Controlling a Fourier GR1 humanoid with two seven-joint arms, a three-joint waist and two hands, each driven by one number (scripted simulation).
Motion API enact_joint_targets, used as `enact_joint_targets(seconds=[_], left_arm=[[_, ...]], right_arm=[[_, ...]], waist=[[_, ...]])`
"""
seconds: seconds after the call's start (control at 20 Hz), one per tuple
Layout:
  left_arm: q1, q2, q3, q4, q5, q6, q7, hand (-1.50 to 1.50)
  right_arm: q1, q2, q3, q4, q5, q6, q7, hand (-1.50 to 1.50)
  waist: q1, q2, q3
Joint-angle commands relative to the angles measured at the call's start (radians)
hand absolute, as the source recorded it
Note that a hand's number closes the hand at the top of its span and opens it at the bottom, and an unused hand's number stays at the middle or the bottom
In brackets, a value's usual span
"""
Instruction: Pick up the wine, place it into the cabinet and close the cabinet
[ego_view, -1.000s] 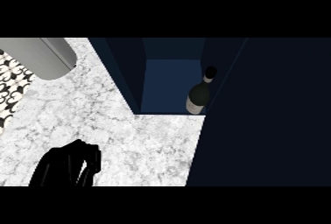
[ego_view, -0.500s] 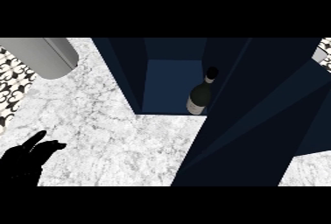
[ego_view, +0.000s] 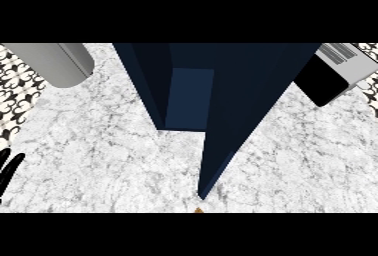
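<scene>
we look down on a white-and-grey marble counter (ego_view: 96, 150) with a tall dark navy cabinet (ego_view: 148, 75) at top centre. its dark navy door (ego_view: 236, 115) stands edge-on to us, a long wedge running from the top of the frame down to a point near bottom centre. left of the door, a narrow slice of the cabinet's inside shows as a lighter blue panel (ego_view: 189, 97).

we cannot see the wine bottle anywhere. it is not on the bare counter, so we judge it is inside the cabinet, behind the door. that puts us on the last step, closing the cabinet, which is not yet done because the gap shows.

our left hand (ego_view: 10, 167) shows only as black fingers at the lower left edge, straight and spread, holding nothing, well apart from the door. our right hand is out of view, so we cannot tell its state.

the next move, as we judge it, calls for a hand on the door's outer face to push it across the gap until the lighter panel is covered.

a grey rounded cylinder (ego_view: 52, 62) lies at upper left and a grey-and-black boxy appliance (ego_view: 336, 70) at upper right, the cylinder well apart from the door, the appliance showing right against the door's right edge.
</scene>
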Motion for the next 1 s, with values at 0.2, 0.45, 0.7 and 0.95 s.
enact_joint_targets(seconds=[0.2, 0.45, 0.7, 0.95], left_arm=[[0.079, 0.065, 0.081, 0.065, -0.002, -0.132, -0.045, -1.50], [0.106, 0.098, 0.130, 0.079, 0.046, -0.199, -0.023, -1.50], [0.129, 0.097, 0.163, 0.145, 0.029, -0.293, -0.030, -1.50], [0.171, 0.100, 0.216, 0.150, 0.030, -0.321, -0.017, -1.50]], right_arm=[[-0.212, 0.095, 0.067, 0.172, 0.074, -0.273, -0.070, 1.50], [-0.345, 0.094, -0.012, 0.248, 0.027, -0.336, -0.061, 1.50], [-0.529, 0.099, -0.166, 0.437, -0.034, -0.382, -0.077, 1.50], [-0.689, 0.101, -0.266, 0.657, -0.166, -0.351, -0.186, 1.50]], waist=[[0.017, 0.003, -0.001], [0.024, 0.010, 0.000], [0.029, 0.015, 0.000], [0.025, 0.017, 0.003]])
